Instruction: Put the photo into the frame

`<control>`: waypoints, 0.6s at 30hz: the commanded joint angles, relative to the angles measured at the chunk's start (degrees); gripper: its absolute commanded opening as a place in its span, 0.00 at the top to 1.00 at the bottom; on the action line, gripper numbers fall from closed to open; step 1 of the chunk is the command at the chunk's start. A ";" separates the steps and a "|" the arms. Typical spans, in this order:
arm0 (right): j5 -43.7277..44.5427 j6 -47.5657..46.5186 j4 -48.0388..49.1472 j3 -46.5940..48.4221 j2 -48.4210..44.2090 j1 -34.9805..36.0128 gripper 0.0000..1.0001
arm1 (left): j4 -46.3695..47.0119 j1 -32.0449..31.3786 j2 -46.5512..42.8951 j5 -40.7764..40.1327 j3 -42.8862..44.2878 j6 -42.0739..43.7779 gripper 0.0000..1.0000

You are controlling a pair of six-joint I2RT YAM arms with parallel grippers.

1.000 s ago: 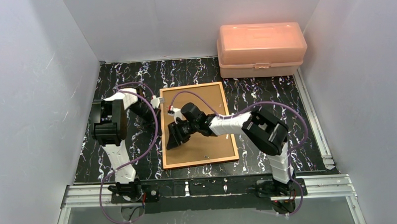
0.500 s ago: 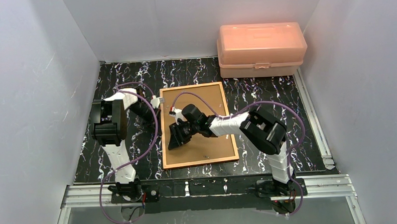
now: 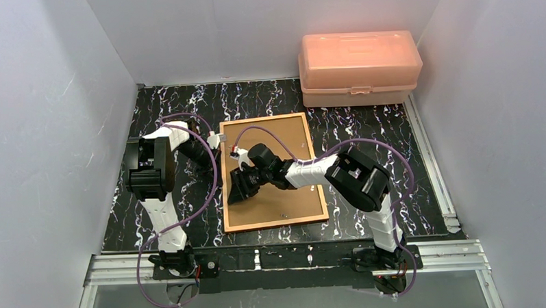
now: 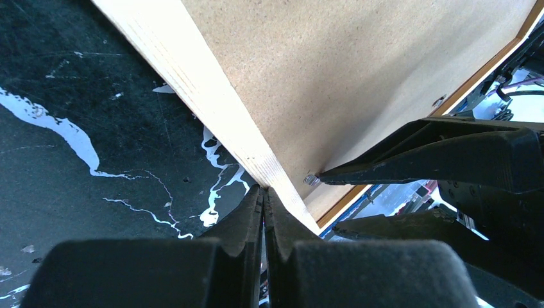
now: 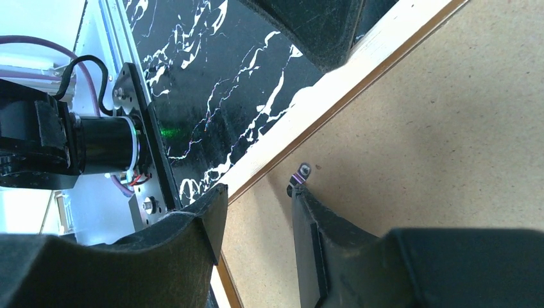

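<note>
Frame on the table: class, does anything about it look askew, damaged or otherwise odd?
Mildly. The frame lies back-up, slightly skewed to the table's near edge, the brown backing board filling it, no photo showing. A small metal tab by its left rail sits at a fingertip of the right gripper. No damage shows.
</note>
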 commanded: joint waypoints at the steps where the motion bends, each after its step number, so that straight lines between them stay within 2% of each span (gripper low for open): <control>1: 1.25 -0.33 0.23 1.14 1.61 0.58 0.50 | 1.16 -0.33 -2.45 1.55 -0.17 0.40 1.00; 18: 3.55 0.49 2.42 1.36 3.07 1.73 0.52 | 0.42 -0.38 -2.86 1.72 0.32 0.46 1.00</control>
